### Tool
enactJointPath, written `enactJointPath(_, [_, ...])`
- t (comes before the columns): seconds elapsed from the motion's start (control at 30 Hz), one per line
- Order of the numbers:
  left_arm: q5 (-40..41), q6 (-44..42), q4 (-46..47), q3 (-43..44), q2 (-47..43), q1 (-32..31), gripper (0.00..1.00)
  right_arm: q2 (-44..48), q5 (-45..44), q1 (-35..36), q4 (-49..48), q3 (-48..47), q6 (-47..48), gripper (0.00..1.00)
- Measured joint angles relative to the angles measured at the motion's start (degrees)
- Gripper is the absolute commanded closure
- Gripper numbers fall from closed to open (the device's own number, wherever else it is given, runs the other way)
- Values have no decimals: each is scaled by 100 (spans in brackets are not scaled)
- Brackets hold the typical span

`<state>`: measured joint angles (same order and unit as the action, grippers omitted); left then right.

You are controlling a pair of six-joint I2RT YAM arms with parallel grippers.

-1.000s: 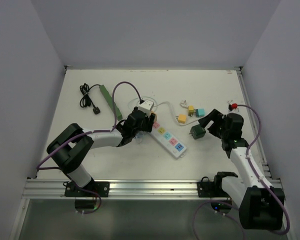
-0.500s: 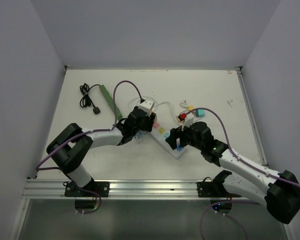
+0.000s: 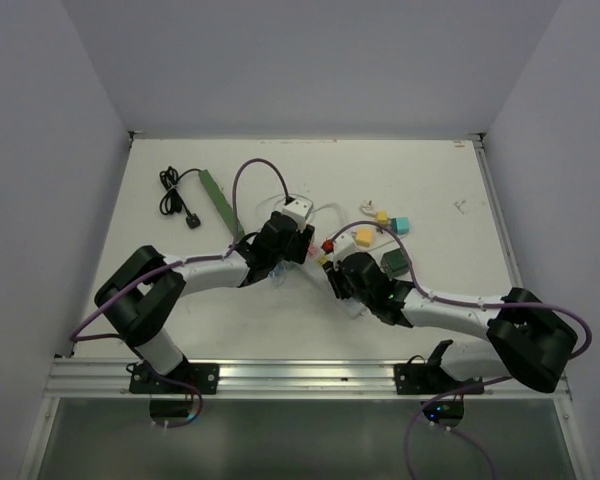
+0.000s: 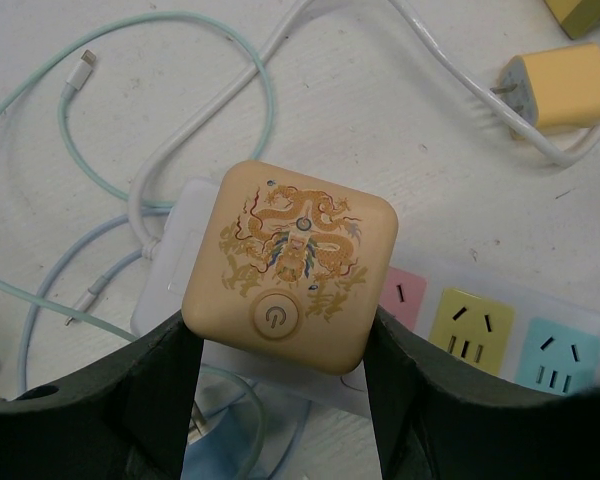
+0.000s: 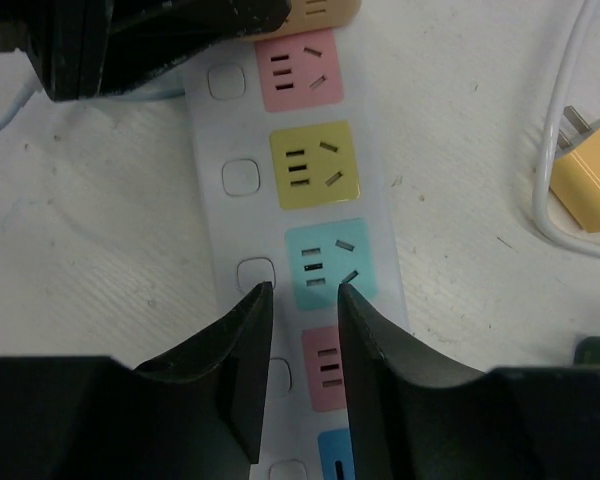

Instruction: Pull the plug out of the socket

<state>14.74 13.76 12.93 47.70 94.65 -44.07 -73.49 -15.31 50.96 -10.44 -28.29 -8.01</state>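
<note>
Two risks, I judge. Left claw clenched on plug, at 10 o'clock end of strip. Right claw narrowly parted, empty, over strip. Weak hold-down: strip lifts with plug. Smooth plug slips.

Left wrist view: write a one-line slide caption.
Left gripper clamps the dragon-printed plug seated on the white power strip.

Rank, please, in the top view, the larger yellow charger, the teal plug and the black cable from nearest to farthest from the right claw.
1. The larger yellow charger, just beyond the right claw, rightward.
2. The teal plug, farther right.
3. The black cable, far left, at the back.
</note>
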Motion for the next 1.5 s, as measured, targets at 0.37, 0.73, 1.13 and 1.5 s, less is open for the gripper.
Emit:
enactJointPath(0.37, [402,-92,-262,98,0,-214,100,-682,-50,7,-363,-278,-199,82])
enactJointPath(0.73, [1075,-144,-734,286,7,-492,100,-820,-177,13,-487,-330,-605,85])
enactJointPath(1.13, [1224,-136,-874,363,33,-590,100,-901,-190,-92,-586,-352,-837,85])
enactJointPath(1.5, [-146,-63,-769,101,-315,157,100,-1019,48,-380,-800,-367,-957,87])
